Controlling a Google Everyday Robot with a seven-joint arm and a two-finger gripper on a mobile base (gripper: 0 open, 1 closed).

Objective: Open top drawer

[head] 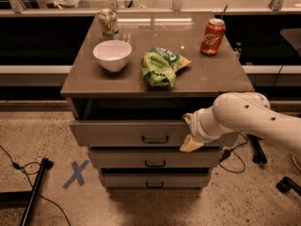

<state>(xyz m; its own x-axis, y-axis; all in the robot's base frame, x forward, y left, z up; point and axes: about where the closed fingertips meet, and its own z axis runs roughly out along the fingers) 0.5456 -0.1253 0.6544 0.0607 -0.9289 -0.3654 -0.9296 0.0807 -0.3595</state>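
The top drawer (pixel 117 133) is the widest of three light grey drawers under a brown counter. It stands pulled out a little, with a dark gap above its front panel. Its small black pull handle (pixel 155 139) sits at the panel's centre. My gripper (pixel 189 133) comes in from the right on a white arm (pixel 249 117). It rests against the right part of the drawer front, just right of the handle, with one tan fingertip (pixel 190 144) below the panel's lower edge.
On the counter top (pixel 216 79) stand a white bowl (pixel 112 55), a green chip bag (pixel 162 66), a red soda can (pixel 212 36) and a pale can (pixel 108 22). Two narrower drawers (pixel 150 160) sit below. A blue X (pixel 75 173), cables and a black stand (pixel 35 189) lie on the floor.
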